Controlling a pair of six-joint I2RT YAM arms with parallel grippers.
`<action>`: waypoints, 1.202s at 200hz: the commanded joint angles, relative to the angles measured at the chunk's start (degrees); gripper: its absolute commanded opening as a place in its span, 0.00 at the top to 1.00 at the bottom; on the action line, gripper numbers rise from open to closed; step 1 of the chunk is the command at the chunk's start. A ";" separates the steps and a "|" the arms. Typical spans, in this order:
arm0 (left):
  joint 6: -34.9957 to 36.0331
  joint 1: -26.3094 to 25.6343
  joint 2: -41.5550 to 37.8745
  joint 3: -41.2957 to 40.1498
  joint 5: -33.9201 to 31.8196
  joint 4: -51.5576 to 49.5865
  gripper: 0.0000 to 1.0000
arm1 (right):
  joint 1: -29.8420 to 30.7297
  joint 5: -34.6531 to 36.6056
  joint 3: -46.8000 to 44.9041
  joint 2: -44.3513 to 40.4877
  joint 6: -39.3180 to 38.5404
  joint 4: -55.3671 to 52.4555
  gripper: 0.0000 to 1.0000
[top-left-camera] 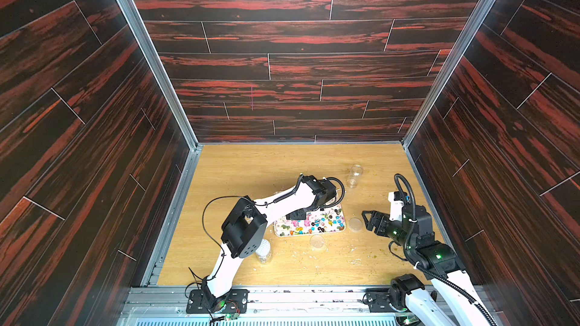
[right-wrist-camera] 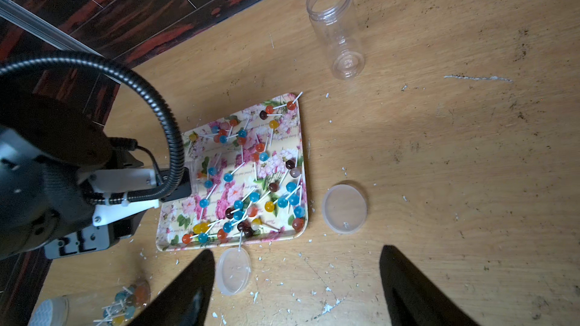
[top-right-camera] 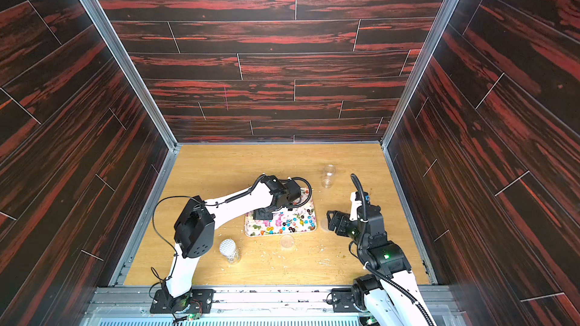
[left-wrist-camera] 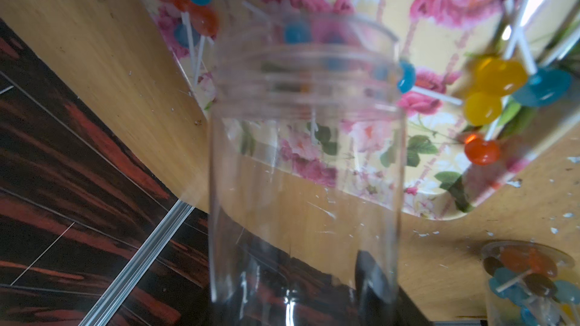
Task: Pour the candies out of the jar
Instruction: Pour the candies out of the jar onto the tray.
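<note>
Over the pink-flowered tray [right-wrist-camera: 303, 158] mid-frame, left gripper [top-left-camera: 296, 214] jaws pinch a clear plastic jar [left-wrist-camera: 304, 152] near its base: likely light, slick; right gripper [right-wrist-camera: 296, 250] gapes empty.

My right claw [right-wrist-camera: 296, 249] is black. Candies [right-wrist-camera: 238, 205] are blue, orange, yellow and dark brown; the tray [right-wrist-camera: 235, 189] is cream with pink roses and green leaves; the surface [right-wrist-camera: 439, 152] pale wood grain; walls [top-left-camera: 282, 42] black streaked red.
</note>
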 commanded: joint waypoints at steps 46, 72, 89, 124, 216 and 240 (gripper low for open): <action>1.09 -0.30 -6.08 -9.61 -2.53 2.92 0.41 | -0.18 -1.10 -0.96 2.78 -0.87 1.70 0.14; 2.76 0.08 -5.87 -3.65 -5.98 0.86 0.40 | -0.23 -1.49 0.39 3.33 -2.01 1.79 0.14; 2.79 0.27 -5.73 0.79 -5.95 -0.21 0.40 | -0.22 -1.78 0.62 3.16 -2.41 1.90 0.14; -0.72 -0.18 -4.56 -4.44 -1.69 0.52 0.40 | -0.27 -2.79 0.12 2.83 -1.98 2.13 0.14; -6.57 0.12 -8.30 0.87 4.72 1.70 0.40 | -0.75 -10.93 5.99 4.16 -5.14 3.94 0.13; -9.44 0.67 -12.46 -0.88 10.17 7.08 0.40 | -1.27 -16.35 8.55 4.58 -5.37 5.88 0.15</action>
